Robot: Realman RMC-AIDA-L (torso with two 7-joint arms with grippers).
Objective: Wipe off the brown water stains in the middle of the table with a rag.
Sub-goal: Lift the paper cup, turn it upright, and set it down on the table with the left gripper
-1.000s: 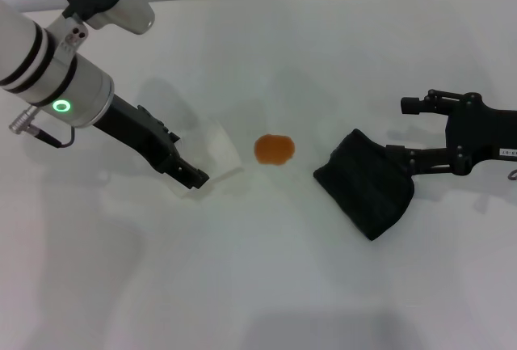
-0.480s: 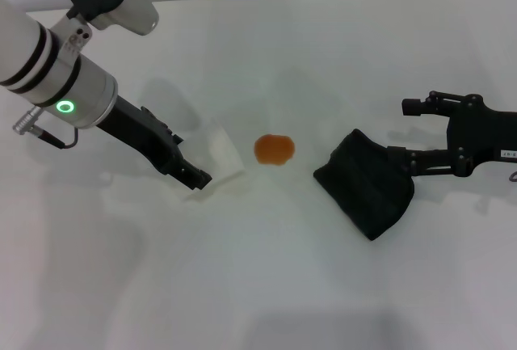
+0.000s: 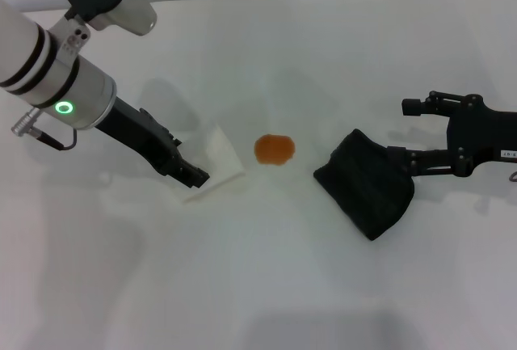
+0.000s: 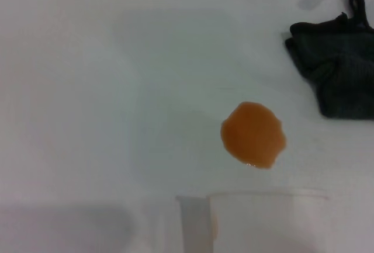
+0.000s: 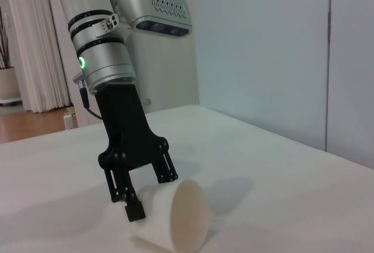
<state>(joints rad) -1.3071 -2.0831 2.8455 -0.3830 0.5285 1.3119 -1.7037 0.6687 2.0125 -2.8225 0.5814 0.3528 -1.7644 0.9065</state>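
On the white worktop I see my left pincer closing on a white paper cup tipped on its side, mouth facing the round orange-brown blot. My right pincer hangs open by the black folded rag, near the blot.

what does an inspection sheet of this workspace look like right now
surface: white table, dry apart from one blot
job's things: brown water stain mid-table, unwiped; black rag beside it, apart from the blot
clutter: white paper cup tipped on its side by the blot
grippers: left gripper closing on the paper cup; right gripper at the rag's edge
cables: grey lead at the left arm's wrist
surroundings: pale wall and curtain in the right wrist view
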